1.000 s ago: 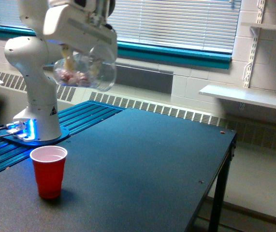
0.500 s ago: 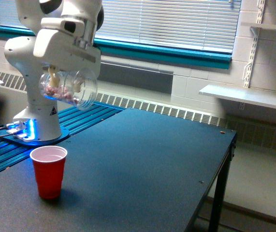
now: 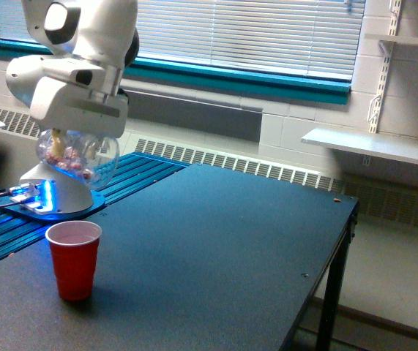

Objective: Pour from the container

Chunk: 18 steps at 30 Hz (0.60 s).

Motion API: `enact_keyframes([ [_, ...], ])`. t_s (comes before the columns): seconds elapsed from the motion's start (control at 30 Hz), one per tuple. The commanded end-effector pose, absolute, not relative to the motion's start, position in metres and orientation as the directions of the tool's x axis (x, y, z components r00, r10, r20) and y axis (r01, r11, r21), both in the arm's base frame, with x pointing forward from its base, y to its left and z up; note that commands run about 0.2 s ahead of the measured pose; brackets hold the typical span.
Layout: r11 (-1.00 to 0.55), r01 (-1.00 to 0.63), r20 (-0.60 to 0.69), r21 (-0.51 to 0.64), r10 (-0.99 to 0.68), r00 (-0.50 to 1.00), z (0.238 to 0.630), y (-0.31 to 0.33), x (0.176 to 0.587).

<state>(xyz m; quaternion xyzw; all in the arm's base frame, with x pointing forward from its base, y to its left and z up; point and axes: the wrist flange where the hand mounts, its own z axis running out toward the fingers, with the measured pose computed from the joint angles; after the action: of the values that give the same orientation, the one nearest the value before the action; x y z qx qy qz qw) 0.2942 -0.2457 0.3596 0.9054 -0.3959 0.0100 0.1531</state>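
Jug (image 3: 77, 156) held behind cup (image 3: 74, 259), cup on table (image 3: 216, 248), robot base (image 3: 55, 194) seemingly behind cup

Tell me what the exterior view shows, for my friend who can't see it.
A white robot arm's pincer holds a clear jug of pinkish-white pieces behind a red cup on a dark table. Window blinds hang behind.
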Motion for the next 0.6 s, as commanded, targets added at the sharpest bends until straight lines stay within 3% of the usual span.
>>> enact_keyframes([
  [0.03,-0.664,-0.697,0.098,0.271,-0.701,0.706,0.354,-0.253,0.279],
  [0.6,-0.664,-0.686,-0.067,0.298,-0.732,0.678,0.322,-0.259,0.241],
])
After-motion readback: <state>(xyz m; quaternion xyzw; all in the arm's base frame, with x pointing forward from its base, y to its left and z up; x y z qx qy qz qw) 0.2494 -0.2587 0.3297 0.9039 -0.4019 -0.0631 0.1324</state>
